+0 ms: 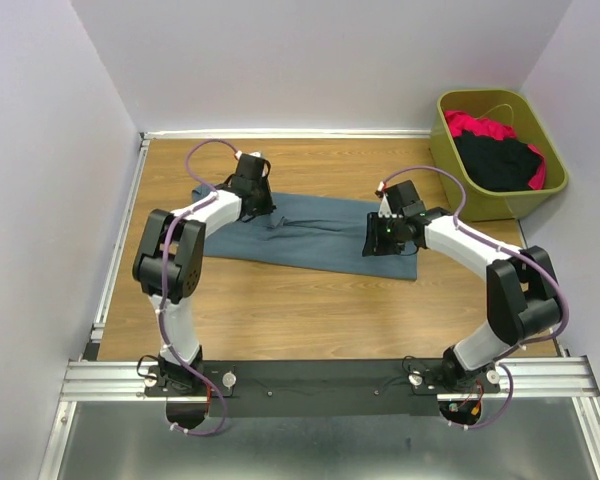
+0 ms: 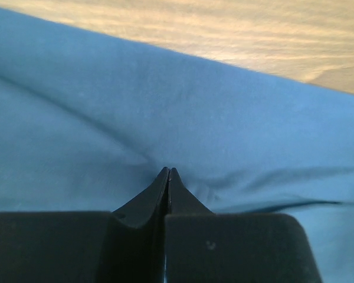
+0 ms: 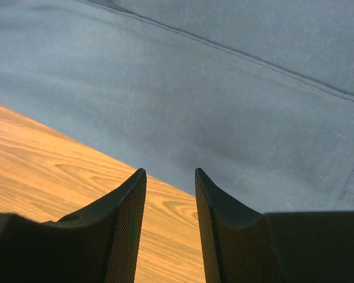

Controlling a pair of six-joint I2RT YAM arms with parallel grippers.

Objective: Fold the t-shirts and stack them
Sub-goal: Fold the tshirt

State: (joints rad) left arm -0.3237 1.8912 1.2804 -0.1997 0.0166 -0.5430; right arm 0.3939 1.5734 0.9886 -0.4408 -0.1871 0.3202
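A slate-blue t-shirt (image 1: pixel 310 235) lies folded into a long strip across the middle of the wooden table. My left gripper (image 1: pixel 255 205) is about a third of the way in from its left end. In the left wrist view the left gripper (image 2: pixel 168 171) is shut, its tips pressed into the cloth (image 2: pixel 165 100), which puckers around them. My right gripper (image 1: pixel 388 238) is low over the shirt's right end. In the right wrist view the right gripper (image 3: pixel 170 172) is open and empty, straddling the edge of the shirt (image 3: pixel 224 88) over bare wood. A black shirt (image 1: pixel 495 160) and a red-pink shirt (image 1: pixel 475 125) lie in the bin.
An olive-green plastic bin (image 1: pixel 448 150) stands at the back right corner. The wooden table (image 1: pixel 310 310) is bounded by white walls at the back and sides and a metal rail (image 1: pixel 330 375) at the near edge.
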